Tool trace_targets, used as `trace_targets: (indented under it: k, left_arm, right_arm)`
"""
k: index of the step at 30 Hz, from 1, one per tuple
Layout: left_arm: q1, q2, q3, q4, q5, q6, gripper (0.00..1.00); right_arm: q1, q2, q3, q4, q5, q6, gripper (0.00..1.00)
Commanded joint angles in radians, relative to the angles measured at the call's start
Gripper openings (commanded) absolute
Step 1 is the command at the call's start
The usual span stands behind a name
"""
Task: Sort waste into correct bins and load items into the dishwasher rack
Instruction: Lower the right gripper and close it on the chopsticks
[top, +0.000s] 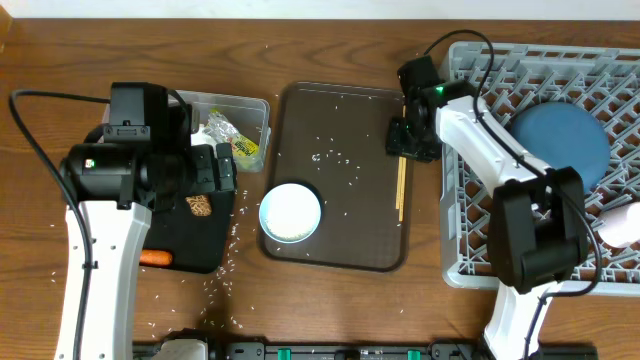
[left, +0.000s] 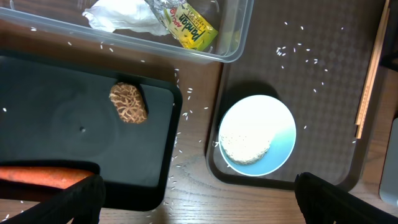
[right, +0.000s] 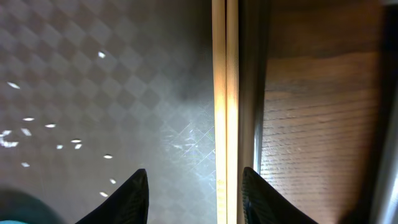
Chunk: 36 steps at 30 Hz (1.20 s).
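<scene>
thin wooden chopsticks (right: 224, 112) right there, folks, running straight through the gap of the right gripper (right: 194, 186). its jaws stand partly apart, astride the pair: one finger close against the sticks, the other standing off with bare tray showing between, so nothing clamped. the sticks lie flat on the large dark-brown serving tray (right: 93, 74), along its edge, with a few loose white rice grains (right: 25, 118) off to the far finger's side.

over to the left gripper (left: 199, 205), jaws flung wide, released, holding nothing. between them sits a strip of wooden table (left: 193, 186) dotted with rice. just ahead, toward one finger, the white bowl with a pale-blue rim (left: 256, 143) rests in the serving tray's corner. toward the other finger lies the shallow black rectangular tray (left: 62, 124), with the brown food lump (left: 129, 102) on it and the small orange carrot (left: 43, 176) right at that fingertip. farther ahead, the clear rectangular plastic tub (left: 236, 37) holds the crumpled white tissue (left: 121, 15) and the yellow-green wrapper (left: 193, 28).

to the right of the right jaws, the big grey plastic rack (top: 470, 230) carries the large dark-blue round dish (top: 560, 140).
</scene>
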Motion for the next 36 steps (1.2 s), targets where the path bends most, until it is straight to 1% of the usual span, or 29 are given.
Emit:
trace_targets:
  k: [1, 6, 10, 16, 22, 26, 28, 32, 36]
  left_arm:
    - [0.005, 0.001, 0.013, -0.003, -0.012, -0.005, 0.98]
    - [0.005, 0.001, 0.013, -0.003, -0.012, -0.005, 0.98]
    - [0.005, 0.001, 0.013, -0.003, -0.012, -0.005, 0.98]
    - [0.005, 0.001, 0.013, -0.003, -0.012, -0.005, 0.98]
    - [0.005, 0.001, 0.013, -0.003, -0.012, -0.005, 0.98]
    - [0.005, 0.001, 0.013, -0.003, -0.012, -0.005, 0.98]
    - [0.005, 0.001, 0.013, -0.003, -0.012, -0.005, 0.98]
    - [0.005, 0.001, 0.013, -0.003, -0.012, -0.005, 0.98]
    - [0.005, 0.001, 0.013, -0.003, -0.012, -0.005, 0.98]
  right_arm:
    - [0.012, 0.026, -0.002, 0.006, -0.018, -0.021, 0.4]
    - [0.012, 0.063, -0.002, 0.01, 0.038, 0.012, 0.39]
    - [0.012, 0.094, -0.003, 0.045, 0.018, 0.003, 0.38]
    - [0.026, 0.108, -0.003, 0.055, 0.011, 0.001, 0.36]
    - [0.043, 0.106, -0.004, 0.066, 0.026, -0.05, 0.31]
    - [0.042, 0.083, 0.027, 0.015, 0.027, -0.094, 0.31]
    - [0.042, 0.053, 0.043, -0.009, 0.023, -0.093, 0.32]
    - [0.052, 0.005, 0.043, -0.011, 0.017, -0.093, 0.36]
    - [0.056, 0.011, 0.036, 0.0, 0.017, -0.106, 0.36]
